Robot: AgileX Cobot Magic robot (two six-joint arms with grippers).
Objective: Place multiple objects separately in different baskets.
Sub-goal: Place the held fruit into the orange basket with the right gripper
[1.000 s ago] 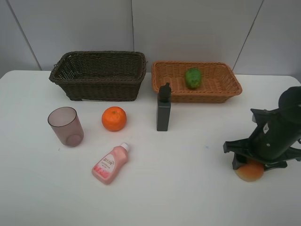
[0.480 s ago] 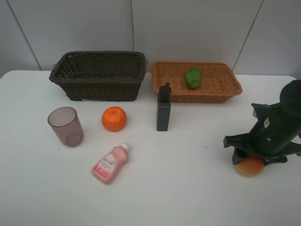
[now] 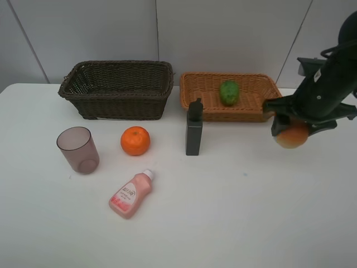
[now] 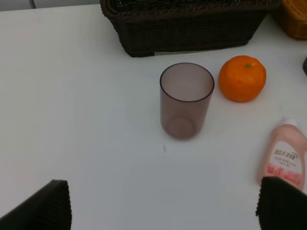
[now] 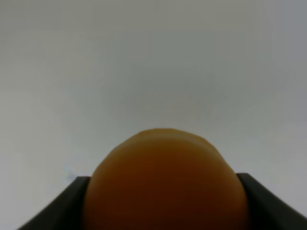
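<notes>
My right gripper (image 3: 292, 129) is shut on the red-orange mango-like fruit (image 3: 292, 135), held in the air just right of the light tan basket (image 3: 195, 100); the fruit shows in the lower middle of the right wrist view (image 5: 165, 184). The green round fruit (image 3: 228, 92) lies in the tan basket. The dark brown basket (image 3: 117, 100) stands at the back left. On the table are the mauve cup (image 3: 78, 149), the orange (image 3: 135, 140), the pink bottle (image 3: 130, 194) lying down and the dark grey bottle (image 3: 194, 128) upright. My left gripper (image 4: 163, 203) is open above the table, near the cup (image 4: 186, 100).
The white table (image 3: 234, 212) ends at a grey wall behind the baskets. The dark grey bottle stands just in front of the tan basket's left end. In the left wrist view the orange (image 4: 242, 78) and pink bottle (image 4: 285, 158) lie beside the cup.
My right gripper has lifted the mango-like fruit off the table and carried it up and back toward the tan basket's right end. Nothing else has moved.
</notes>
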